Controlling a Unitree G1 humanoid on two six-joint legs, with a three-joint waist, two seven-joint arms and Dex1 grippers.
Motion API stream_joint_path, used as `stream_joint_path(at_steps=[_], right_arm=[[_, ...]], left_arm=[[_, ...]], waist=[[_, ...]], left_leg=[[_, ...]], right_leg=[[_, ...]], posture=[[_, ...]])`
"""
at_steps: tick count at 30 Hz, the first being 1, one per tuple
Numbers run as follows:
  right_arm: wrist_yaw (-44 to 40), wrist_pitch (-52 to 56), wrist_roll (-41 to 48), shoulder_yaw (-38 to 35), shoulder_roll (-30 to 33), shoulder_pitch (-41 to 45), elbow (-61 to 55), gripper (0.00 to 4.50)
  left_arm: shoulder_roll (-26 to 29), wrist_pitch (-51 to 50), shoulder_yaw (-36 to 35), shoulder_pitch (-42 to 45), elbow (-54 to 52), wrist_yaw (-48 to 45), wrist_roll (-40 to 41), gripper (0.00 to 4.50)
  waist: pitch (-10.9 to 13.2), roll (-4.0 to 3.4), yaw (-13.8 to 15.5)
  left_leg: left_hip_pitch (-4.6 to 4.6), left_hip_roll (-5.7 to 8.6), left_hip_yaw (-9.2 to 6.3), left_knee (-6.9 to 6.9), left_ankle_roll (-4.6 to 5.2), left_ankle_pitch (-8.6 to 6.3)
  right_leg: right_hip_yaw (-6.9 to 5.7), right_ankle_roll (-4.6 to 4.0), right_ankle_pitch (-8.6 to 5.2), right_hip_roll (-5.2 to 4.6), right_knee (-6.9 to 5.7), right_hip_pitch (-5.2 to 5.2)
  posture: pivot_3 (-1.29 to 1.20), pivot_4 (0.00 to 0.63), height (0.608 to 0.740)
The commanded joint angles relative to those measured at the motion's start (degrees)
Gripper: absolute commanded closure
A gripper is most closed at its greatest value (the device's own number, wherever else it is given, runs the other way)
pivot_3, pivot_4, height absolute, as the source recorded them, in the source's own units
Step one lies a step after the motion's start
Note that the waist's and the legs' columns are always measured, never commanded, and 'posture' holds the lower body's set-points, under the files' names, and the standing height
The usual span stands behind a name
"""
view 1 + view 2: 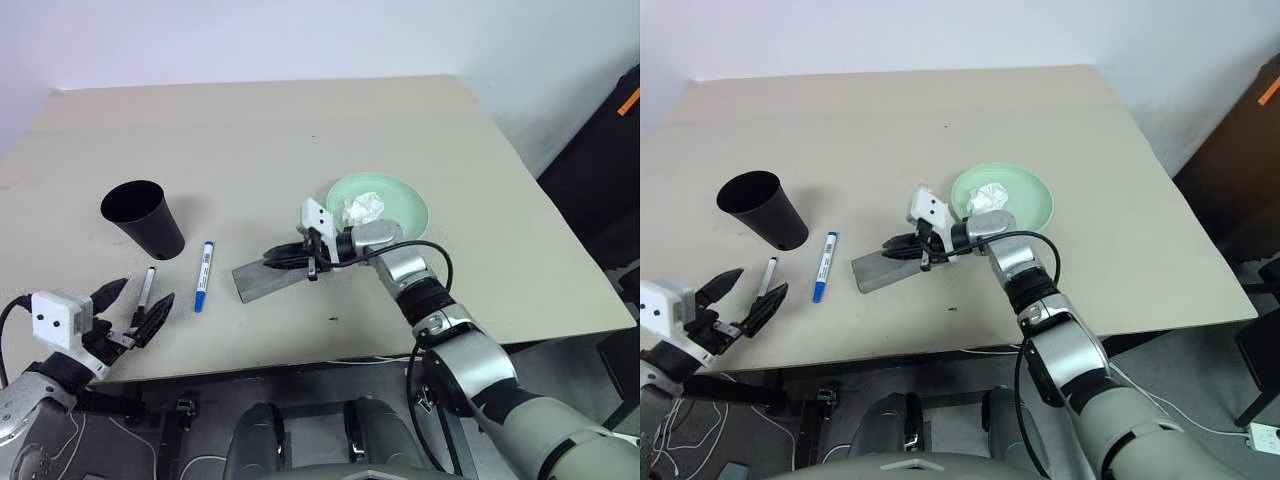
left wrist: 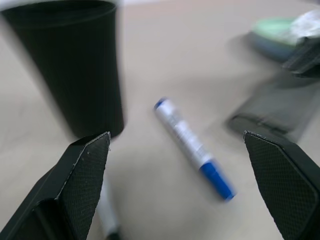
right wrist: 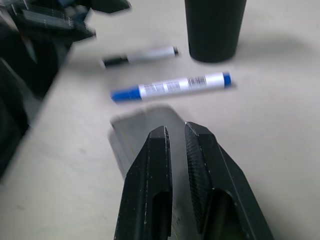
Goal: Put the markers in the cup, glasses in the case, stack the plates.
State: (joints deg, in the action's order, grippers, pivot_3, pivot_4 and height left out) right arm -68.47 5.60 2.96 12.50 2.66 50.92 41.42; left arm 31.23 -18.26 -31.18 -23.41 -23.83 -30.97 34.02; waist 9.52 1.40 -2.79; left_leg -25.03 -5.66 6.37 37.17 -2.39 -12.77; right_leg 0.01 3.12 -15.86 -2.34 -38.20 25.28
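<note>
A black cup (image 1: 143, 218) stands upright at the table's left. To its right lies a blue-capped marker (image 1: 204, 275). A second marker (image 1: 146, 290), white with a black cap, lies in front of the cup. My left gripper (image 1: 135, 300) hovers open at the front edge, its fingers on either side of that second marker's near end without touching it. The grey case (image 1: 262, 281) lies flat mid-table. My right gripper (image 1: 278, 259) is shut just above it, with nothing seen between its fingers (image 3: 155, 165). A mint green plate (image 1: 405, 203) sits behind the right wrist. The glasses are hidden.
A crumpled white tissue (image 1: 362, 208) lies on the green plate. The table's front edge (image 1: 300, 365) runs just under my left gripper. A black cable (image 1: 425, 250) loops off the right forearm. Dark furniture (image 1: 610, 150) stands past the table's right side.
</note>
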Motion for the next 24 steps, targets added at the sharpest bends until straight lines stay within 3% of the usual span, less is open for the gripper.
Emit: stream_joint_path(at_steps=[1,12,24], right_arm=[[2.09,-1.25,0.03,0.04,-0.83,1.05,0.86,3.91],[2.62,0.52,2.66,-0.78,0.06,-0.69,-2.33,3.91],[6.94,5.34,5.24,-2.12,-0.38,-1.88,-4.98,3.91]], left_arm=[[1.4,-6.9,-4.09,1.53,-4.24,7.29,1.12,0.0],[8.58,-30.74,-2.79,5.95,-6.28,15.69,1.67,0.0],[10.9,-52.77,3.82,21.45,-1.9,22.53,-0.61,0.0]], waist=[[-0.01,0.04,0.1],[-0.01,0.05,0.19],[-0.02,0.06,0.24]], left_leg=[[0.0,0.0,-0.02,0.01,0.0,0.0],[0.06,0.0,-0.03,0.01,-0.05,0.02],[0.12,0.01,-0.13,-0.03,-0.2,0.11]], right_leg=[[0.0,0.01,0.01,0.01,0.0,-0.01],[-0.01,0.0,0.0,0.0,0.0,-0.09],[-0.04,0.02,0.02,0.04,-0.1,-0.11]], posture=[[0.0,0.15,0.726],[0.0,0.15,0.726],[0.0,0.15,0.726]])
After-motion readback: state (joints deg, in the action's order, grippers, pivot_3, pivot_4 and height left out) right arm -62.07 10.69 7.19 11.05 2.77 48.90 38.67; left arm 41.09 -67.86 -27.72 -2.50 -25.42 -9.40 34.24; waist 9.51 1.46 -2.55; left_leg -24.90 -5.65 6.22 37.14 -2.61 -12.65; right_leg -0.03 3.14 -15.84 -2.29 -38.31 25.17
